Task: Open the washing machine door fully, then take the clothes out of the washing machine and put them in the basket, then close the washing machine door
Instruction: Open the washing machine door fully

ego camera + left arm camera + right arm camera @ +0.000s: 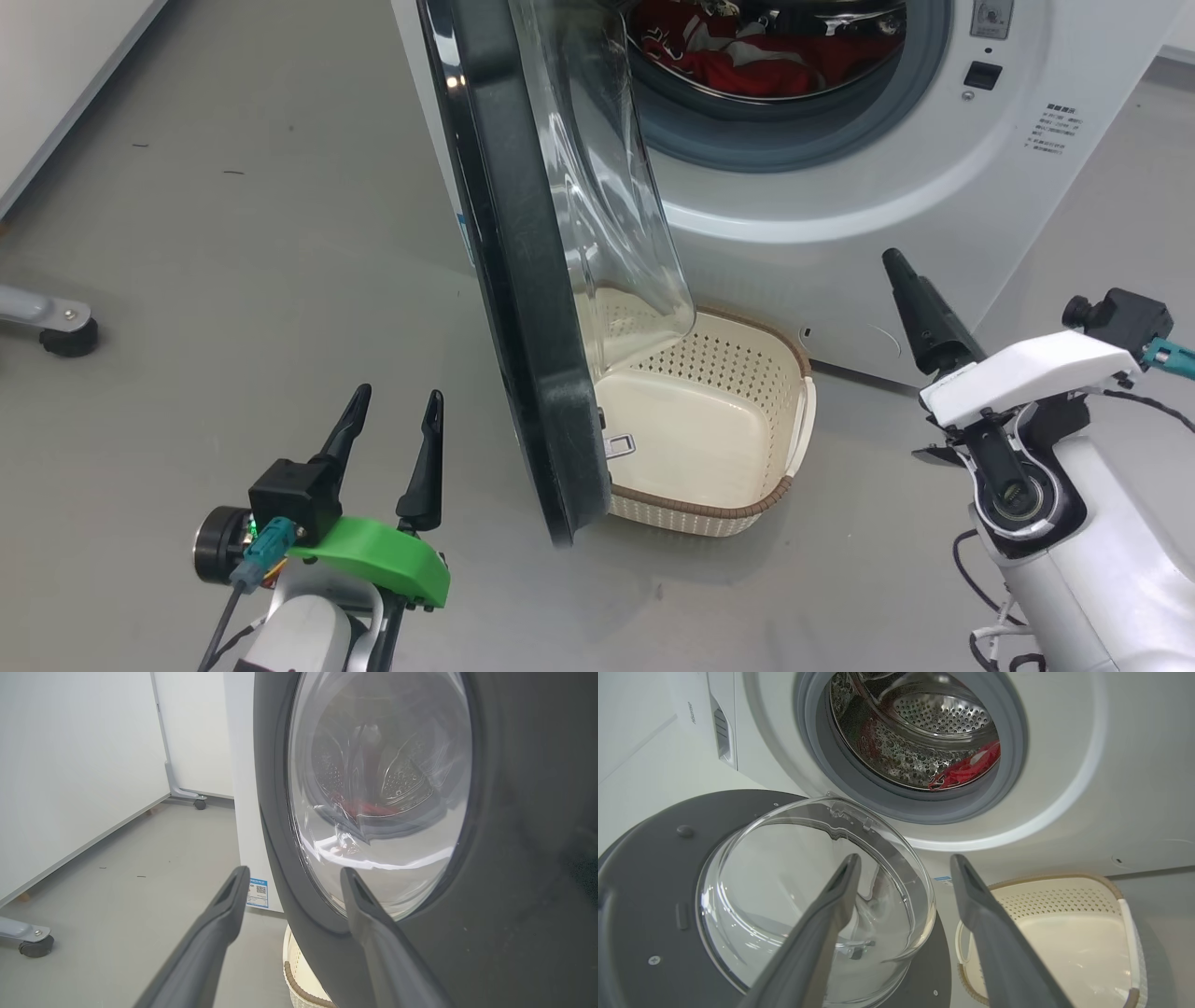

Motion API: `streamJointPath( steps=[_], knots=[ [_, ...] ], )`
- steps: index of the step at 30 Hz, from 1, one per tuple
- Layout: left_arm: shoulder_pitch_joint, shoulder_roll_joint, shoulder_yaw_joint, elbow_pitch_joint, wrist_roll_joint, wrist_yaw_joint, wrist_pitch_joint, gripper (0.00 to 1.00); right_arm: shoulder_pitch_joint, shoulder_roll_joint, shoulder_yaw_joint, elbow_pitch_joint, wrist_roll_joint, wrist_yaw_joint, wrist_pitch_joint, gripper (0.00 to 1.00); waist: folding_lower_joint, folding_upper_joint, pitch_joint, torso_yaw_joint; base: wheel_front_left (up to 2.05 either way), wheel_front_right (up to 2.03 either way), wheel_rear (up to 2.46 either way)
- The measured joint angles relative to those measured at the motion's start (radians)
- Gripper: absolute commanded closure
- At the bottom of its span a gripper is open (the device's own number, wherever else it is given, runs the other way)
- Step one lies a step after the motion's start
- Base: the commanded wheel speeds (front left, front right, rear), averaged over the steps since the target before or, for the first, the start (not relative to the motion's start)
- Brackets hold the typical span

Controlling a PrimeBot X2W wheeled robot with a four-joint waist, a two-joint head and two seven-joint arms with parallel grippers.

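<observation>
Red, white-trimmed clothes (766, 70) lie bunched in the washing machine (840, 205).

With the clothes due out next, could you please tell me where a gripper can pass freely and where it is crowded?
Free: the white washing machine's round opening, right of the black-rimmed glass door; the cream perforated basket's right half; the grey floor left of the door. Crowded: the basket's left side, under the door.

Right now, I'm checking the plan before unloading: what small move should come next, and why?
Probably push the washing machine door further toward the robot's left with the open right gripper: it stands only partly open, overhanging the basket, while the clothes lie inside the washing machine.
</observation>
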Motion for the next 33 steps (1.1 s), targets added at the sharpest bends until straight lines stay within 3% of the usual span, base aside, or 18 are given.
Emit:
streamJointPath(
  steps=[4, 10, 14, 22, 33],
  knots=[
    [0.000, 0.000, 0.000, -0.001, 0.000, 0.000, 0.000, 0.00, -0.003, -0.075, 0.063, -0.040, -0.231, 0.000, -0.128, 0.00, 0.0000, 0.0000, 0.003, -0.002, 0.00, 0.00, 0.00],
    [0.000, 0.000, 0.001, -0.001, 0.000, 0.006, 0.000, 0.00, -0.005, -0.132, 0.114, -0.049, -0.498, 0.000, -0.318, 0.00, 0.0000, 0.0000, 0.001, -0.005, 0.00, 0.00, 0.00],
    [0.000, 0.000, 0.002, 0.000, 0.000, 0.008, 0.000, 0.00, -0.003, -0.147, 0.130, -0.034, -0.624, -0.040, -0.306, 0.00, 0.0000, 0.0000, -0.002, -0.008, 0.00, 0.00, 0.00],
    [0.001, 0.000, 0.002, 0.000, 0.000, 0.008, 0.000, 0.00, 0.032, -0.109, 0.103, -0.036, -0.761, -0.125, -0.284, 0.00, 0.0000, 0.0000, -0.005, -0.012, 0.00, 0.00, 0.00],
    [0.002, 0.000, 0.000, 0.004, 0.000, 0.008, 0.000, 0.00, 0.105, -0.040, 0.046, -0.073, -0.868, -0.159, -0.283, 0.00, 0.0000, 0.0000, -0.013, -0.013, 0.00, 0.00, 0.00]
  ],
)
